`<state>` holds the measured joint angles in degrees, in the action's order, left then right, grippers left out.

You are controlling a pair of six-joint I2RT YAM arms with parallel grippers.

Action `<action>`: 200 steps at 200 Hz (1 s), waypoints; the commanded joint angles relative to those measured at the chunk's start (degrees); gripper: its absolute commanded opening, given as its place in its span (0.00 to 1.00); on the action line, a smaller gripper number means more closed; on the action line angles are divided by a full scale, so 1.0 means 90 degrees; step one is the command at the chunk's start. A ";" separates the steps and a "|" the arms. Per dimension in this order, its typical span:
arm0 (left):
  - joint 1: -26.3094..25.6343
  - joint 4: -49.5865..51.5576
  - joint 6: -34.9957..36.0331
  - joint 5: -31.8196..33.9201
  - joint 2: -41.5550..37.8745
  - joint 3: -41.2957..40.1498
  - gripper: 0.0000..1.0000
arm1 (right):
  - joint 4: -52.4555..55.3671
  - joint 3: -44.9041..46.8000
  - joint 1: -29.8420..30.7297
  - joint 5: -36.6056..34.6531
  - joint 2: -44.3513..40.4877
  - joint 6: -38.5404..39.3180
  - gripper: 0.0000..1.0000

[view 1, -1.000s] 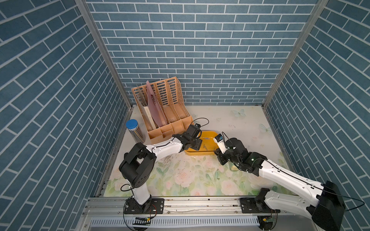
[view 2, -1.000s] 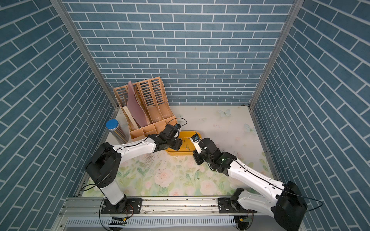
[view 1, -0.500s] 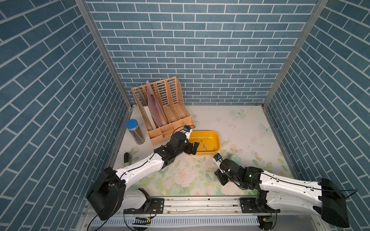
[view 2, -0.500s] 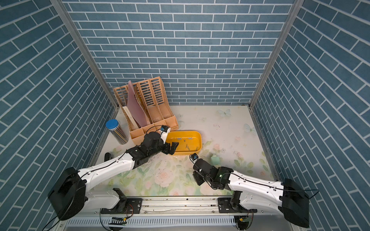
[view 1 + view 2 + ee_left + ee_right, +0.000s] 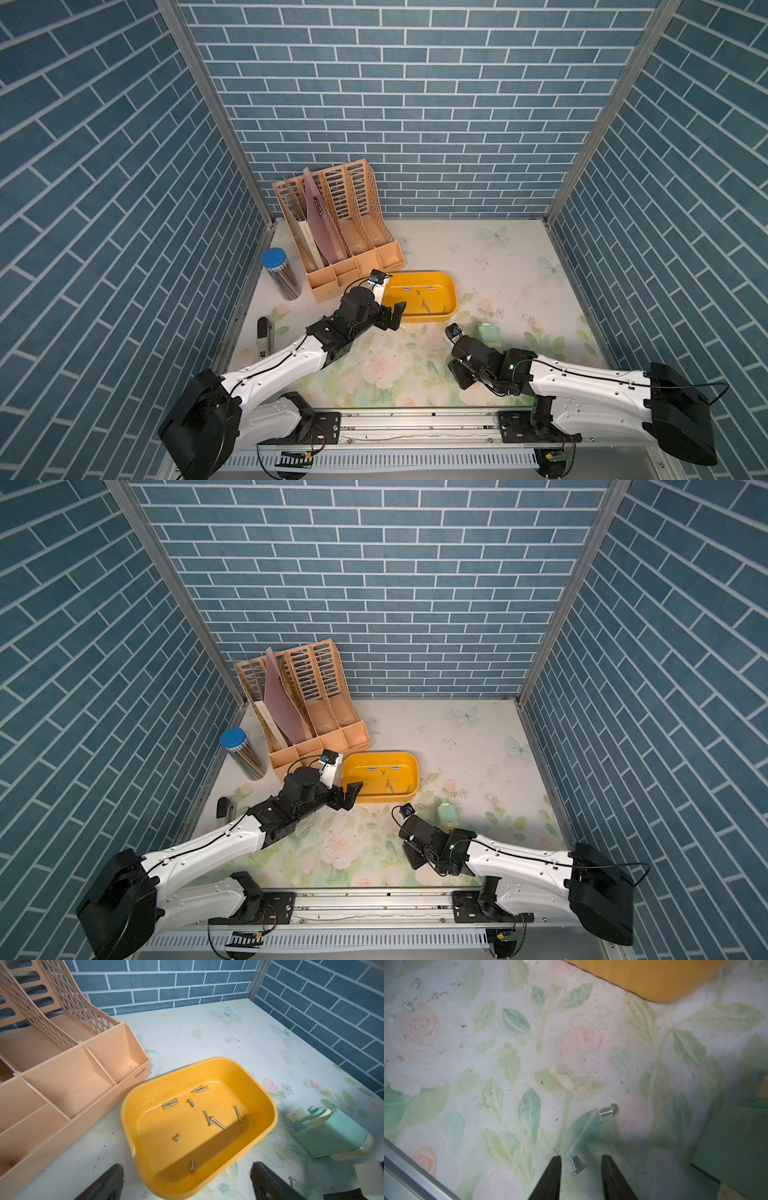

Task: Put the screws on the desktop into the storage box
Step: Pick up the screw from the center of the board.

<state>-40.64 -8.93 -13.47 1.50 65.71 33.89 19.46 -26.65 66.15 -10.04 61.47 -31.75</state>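
R gripper [image 5: 581,1159] is low over the desktop [image 5: 446,1064], jaws partly apart each side of one short screw [image 5: 575,1166], prob. to pinch it; 2nd screw [image 5: 608,1110] lies near. L gripper [image 5: 392,316], wide and empty, waits beside the storage box [image 5: 428,318], where the other screws [image 5: 207,1118] lie

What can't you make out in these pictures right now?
Loose screws: too small to count in both top views.
Storage box: right wrist view shows only a blurred corner, cut by the frame edge.
Green case: same view, blurred, cut off at the edge.
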 commanded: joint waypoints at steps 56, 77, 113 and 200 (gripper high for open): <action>0.0024 0.0052 -0.0016 0.0302 -0.0408 -0.0056 1.00 | -0.0185 0.0200 0.0148 0.0294 0.0236 -0.0235 0.36; 0.0024 0.0064 -0.0012 0.0332 -0.0320 -0.0028 1.00 | -0.0189 0.0199 0.0152 0.0297 0.0337 -0.0238 0.36; 0.0024 0.0094 0.0032 0.0380 -0.0260 -0.0013 1.00 | -0.0195 0.0135 0.0169 0.0305 0.0625 -0.0203 0.34; 0.0024 0.0083 0.0048 0.0375 -0.0281 -0.0040 1.00 | -0.0180 0.0118 0.0179 0.0416 0.0904 -0.0169 0.12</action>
<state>-40.64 -8.45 -13.47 4.10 63.31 33.82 16.53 -25.67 67.26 -7.31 68.05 -32.62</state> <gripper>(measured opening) 1.000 0.169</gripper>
